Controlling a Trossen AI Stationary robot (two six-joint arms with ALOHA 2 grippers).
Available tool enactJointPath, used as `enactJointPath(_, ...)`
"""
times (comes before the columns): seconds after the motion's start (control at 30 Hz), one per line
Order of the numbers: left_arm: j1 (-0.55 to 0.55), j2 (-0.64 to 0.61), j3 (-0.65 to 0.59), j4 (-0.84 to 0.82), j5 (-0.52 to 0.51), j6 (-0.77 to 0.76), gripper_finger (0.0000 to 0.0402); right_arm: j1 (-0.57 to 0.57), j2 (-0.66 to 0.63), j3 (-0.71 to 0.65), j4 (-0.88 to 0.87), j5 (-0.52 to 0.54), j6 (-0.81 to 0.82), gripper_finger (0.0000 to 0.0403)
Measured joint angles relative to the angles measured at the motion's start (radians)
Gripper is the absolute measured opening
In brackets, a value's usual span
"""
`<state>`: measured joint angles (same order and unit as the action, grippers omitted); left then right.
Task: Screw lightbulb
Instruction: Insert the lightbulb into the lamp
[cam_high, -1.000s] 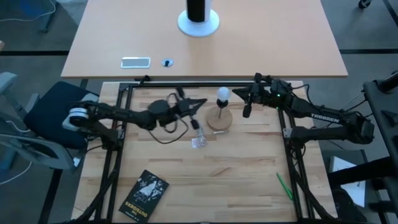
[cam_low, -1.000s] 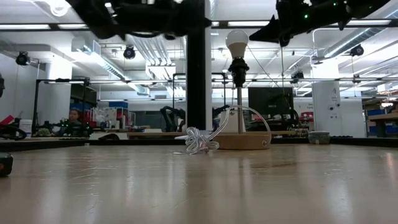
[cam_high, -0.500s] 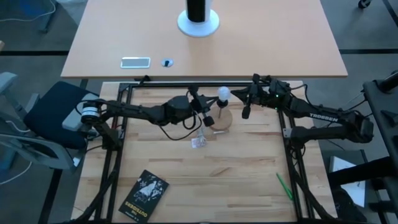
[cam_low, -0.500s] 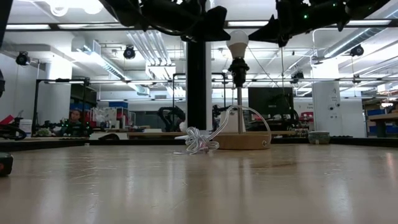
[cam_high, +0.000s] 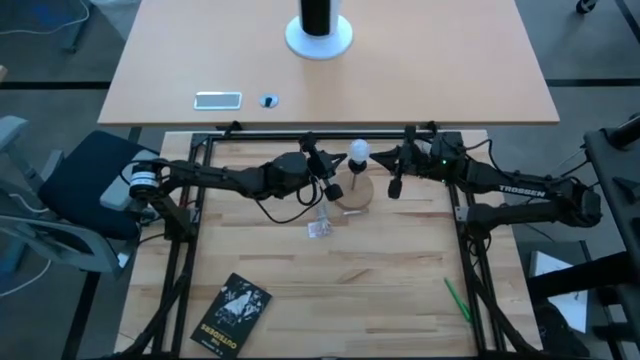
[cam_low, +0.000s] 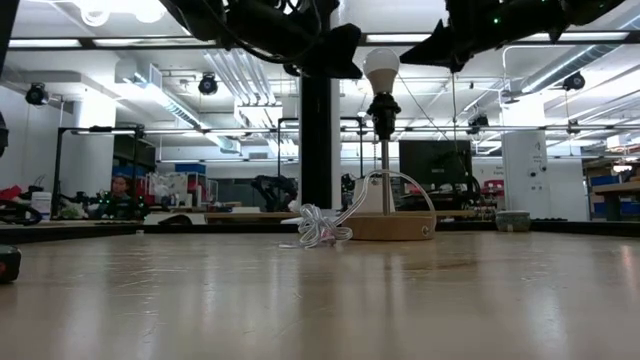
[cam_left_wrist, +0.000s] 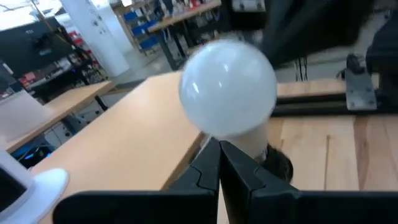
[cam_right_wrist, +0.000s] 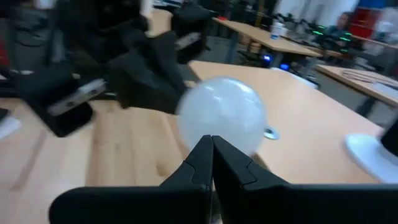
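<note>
The lightbulb (cam_high: 359, 151) is seated upright in the black socket (cam_low: 382, 106) atop the thin post of the lamp stand, whose round wooden base (cam_high: 352, 193) rests on the slatted table (cam_high: 400, 290). In the low view the bulb (cam_low: 381, 68) is seen at the top of the post, clear of both arms.

The left gripper (cam_high: 331, 187) is placed at 9 o'clock of the bulb, just beside it, at about bulb height. Its fingers (cam_left_wrist: 208, 168) are pressed together with nothing between them; the bulb (cam_left_wrist: 228, 93) is seen directly ahead of the tips. Contact cannot be told.

The right gripper (cam_high: 394, 184) is placed at 3 o'clock of the bulb, near it but apart. Its fingers (cam_right_wrist: 202, 163) are likewise closed on nothing, with the bulb (cam_right_wrist: 222, 117) just ahead.

A coiled clear cable (cam_low: 318, 226) lies at 7 o'clock of the wooden base, touching the table. A dark booklet (cam_high: 231, 312) is noted at 7 o'clock on the table, well apart from the stand, and a green pen (cam_high: 457, 299) at 5 o'clock.

On the far desk (cam_high: 450, 70), a white cylinder base (cam_high: 319, 38) is noted at 12 o'clock.
</note>
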<state>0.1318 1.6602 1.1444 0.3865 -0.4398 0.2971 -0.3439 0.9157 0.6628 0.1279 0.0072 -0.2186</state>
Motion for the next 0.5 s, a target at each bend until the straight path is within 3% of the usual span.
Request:
enactJointPath(0.1, -0.015, -0.026, 0.002, -0.038, -0.004, 0.000, 0.0000, 0.000, -0.036, 0.000, -0.034, 0.071, -0.002, 0.0000)
enactJointPath(0.2, -0.019, -0.037, 0.002, -0.028, 0.070, 0.006, 0.0000, -0.002, -0.045, 0.000, -0.037, 0.150, -0.038, 0.0000)
enactJointPath(0.27, -0.014, -0.037, 0.002, -0.007, 0.118, 0.007, 0.0000, -0.008, -0.032, 0.000, -0.019, 0.150, -0.052, 0.0000)
enactJointPath(0.5, 0.011, -0.018, 0.006, 0.003, 0.117, -0.003, 0.0000, -0.012, 0.061, 0.001, 0.079, 0.110, -0.055, 0.0000)
